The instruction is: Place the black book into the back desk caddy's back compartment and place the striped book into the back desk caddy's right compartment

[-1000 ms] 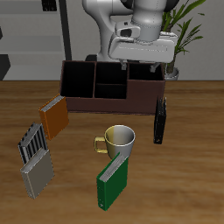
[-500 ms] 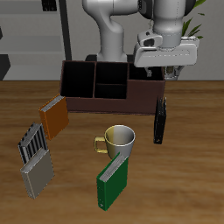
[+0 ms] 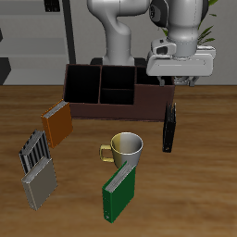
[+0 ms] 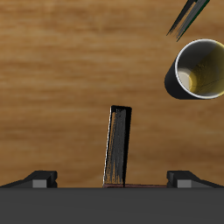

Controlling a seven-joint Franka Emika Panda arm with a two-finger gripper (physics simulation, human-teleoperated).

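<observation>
Now gripper (image 3: 179, 81) has swung over above the black book (image 3: 169, 127) (fingers spread, empty), so the grasp comes next.

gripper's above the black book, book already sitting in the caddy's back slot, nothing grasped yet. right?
Not quite. The black book is not in the back desk caddy; the exterior view shows it standing on the table just beside the caddy's end. The rest holds: the gripper hovers above the book, holding nothing.

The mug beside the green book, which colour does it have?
White, with a yellow handle; the mug shows best in the exterior view.
</observation>
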